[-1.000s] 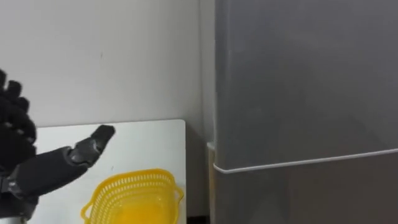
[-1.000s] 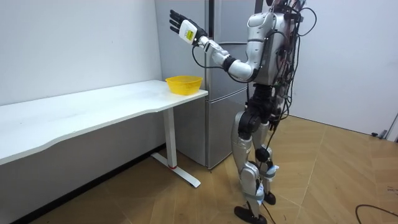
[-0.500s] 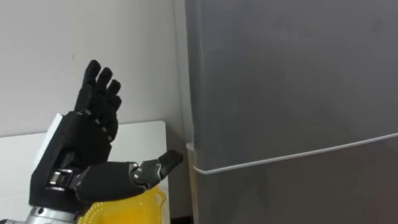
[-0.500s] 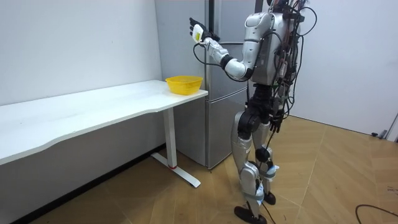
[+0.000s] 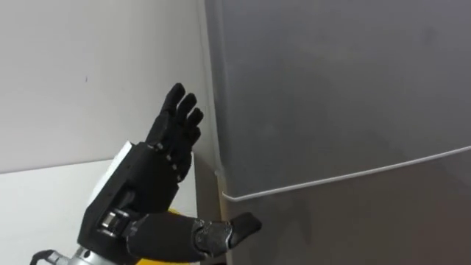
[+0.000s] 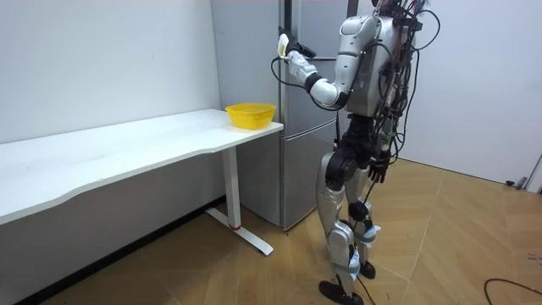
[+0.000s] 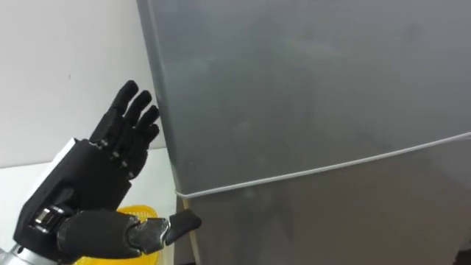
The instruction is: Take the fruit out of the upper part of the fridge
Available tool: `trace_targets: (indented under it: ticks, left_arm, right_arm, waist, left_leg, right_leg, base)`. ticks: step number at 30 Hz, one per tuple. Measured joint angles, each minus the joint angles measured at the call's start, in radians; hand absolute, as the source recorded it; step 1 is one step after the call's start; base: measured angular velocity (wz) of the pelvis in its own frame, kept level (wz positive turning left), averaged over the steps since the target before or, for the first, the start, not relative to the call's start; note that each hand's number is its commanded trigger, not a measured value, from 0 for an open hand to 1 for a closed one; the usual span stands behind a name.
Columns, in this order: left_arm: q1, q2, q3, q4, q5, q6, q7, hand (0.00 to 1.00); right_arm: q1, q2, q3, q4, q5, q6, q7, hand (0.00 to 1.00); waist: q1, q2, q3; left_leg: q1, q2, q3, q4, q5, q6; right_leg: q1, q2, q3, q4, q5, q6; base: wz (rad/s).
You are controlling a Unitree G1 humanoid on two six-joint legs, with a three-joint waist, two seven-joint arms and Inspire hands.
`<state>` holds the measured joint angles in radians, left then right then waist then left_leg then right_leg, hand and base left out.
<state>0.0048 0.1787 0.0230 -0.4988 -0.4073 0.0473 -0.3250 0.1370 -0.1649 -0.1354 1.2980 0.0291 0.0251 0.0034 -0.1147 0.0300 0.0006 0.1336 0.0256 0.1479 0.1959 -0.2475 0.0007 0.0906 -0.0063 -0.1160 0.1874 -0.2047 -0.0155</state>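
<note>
A tall grey fridge (image 6: pixel 296 110) stands closed in front of me. Its upper door (image 5: pixel 331 88) meets the lower door (image 5: pixel 353 221) at a thin pale seam. My left hand (image 5: pixel 147 184) is raised and open, fingers straight and pointing up, right beside the upper door's left edge (image 7: pixel 158 110). Its thumb reaches toward the seam at the door's corner. I cannot tell whether the hand touches the door. My right hand (image 6: pixel 378 169) hangs low by my hip. Nothing is held in the left hand.
A yellow basket (image 6: pixel 250 113) sits on the end of a long white table (image 6: pixel 127 148), which stands against the wall just left of the fridge. I stand upright on a wooden floor (image 6: pixel 440 246), facing the fridge.
My left hand has swung from above the table over to the fridge door's left edge, and it has sunk a little. The eye view has also shifted, with the fridge edge now further left.
</note>
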Motion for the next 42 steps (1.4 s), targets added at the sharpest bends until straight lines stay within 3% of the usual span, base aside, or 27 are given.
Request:
trace_targets:
  ticks: [6, 8, 11, 19, 26, 42]
  left_arm:
    - [-0.013, 0.008, -0.032, 0.000, -0.014, 0.037, -0.057, 0.00]
    - [-0.037, 0.021, -0.035, 0.000, -0.015, 0.044, -0.076, 0.00]
    - [-0.058, 0.035, -0.030, -0.001, -0.024, 0.056, -0.082, 0.00]
    - [-0.059, 0.041, -0.027, -0.001, -0.058, 0.062, -0.103, 0.00]
    - [-0.060, 0.075, -0.033, -0.001, -0.113, 0.069, -0.127, 0.00]
    - [-0.069, 0.078, -0.040, -0.002, -0.152, 0.070, -0.149, 0.00]
  right_arm:
    - [-0.008, -0.012, 0.032, 0.033, -0.003, 0.020, -0.001, 0.00]
    - [-0.017, -0.013, 0.037, 0.038, -0.015, 0.022, 0.000, 0.00]
    - [-0.019, -0.015, 0.037, 0.039, -0.030, 0.039, 0.006, 0.00]
    - [-0.026, -0.025, 0.037, 0.040, -0.039, 0.063, 0.024, 0.00]
    - [-0.037, -0.029, 0.073, 0.044, -0.040, 0.064, 0.028, 0.00]
    - [-0.041, -0.037, 0.077, 0.044, -0.086, 0.064, 0.070, 0.00]
  waist:
    - [-0.007, 0.003, 0.0025]
    - [-0.016, 0.004, 0.0070]
    - [-0.020, 0.007, 0.0069]
    - [-0.020, 0.013, 0.0037]
    - [-0.021, 0.017, 0.0053]
    - [-0.021, 0.012, 0.0038]
  left_leg:
    - [0.000, 0.001, 0.004, -0.007, 0.000, 0.000]
    - [-0.001, 0.002, 0.005, -0.009, 0.000, 0.000]
    - [-0.002, 0.003, 0.012, -0.010, 0.000, 0.000]
    - [-0.003, 0.002, 0.012, -0.015, 0.000, 0.000]
    - [-0.004, 0.000, 0.011, -0.013, 0.000, 0.000]
    - [-0.003, -0.001, 0.014, -0.010, 0.000, 0.000]
  right_leg:
    - [-0.001, 0.001, 0.003, 0.002, 0.002, 0.001]
    - [-0.002, 0.002, 0.004, 0.002, 0.002, 0.001]
    - [-0.002, 0.002, 0.009, 0.001, 0.002, 0.000]
    - [-0.001, -0.004, 0.016, -0.001, 0.003, 0.002]
    - [0.001, -0.005, 0.007, 0.000, 0.003, 0.003]
    - [-0.003, -0.002, 0.015, -0.001, 0.003, 0.004]
  base:
    - [0.00]
    - [0.00]
    - [-0.05]
    - [0.00]
    - [0.03]
    - [0.00]
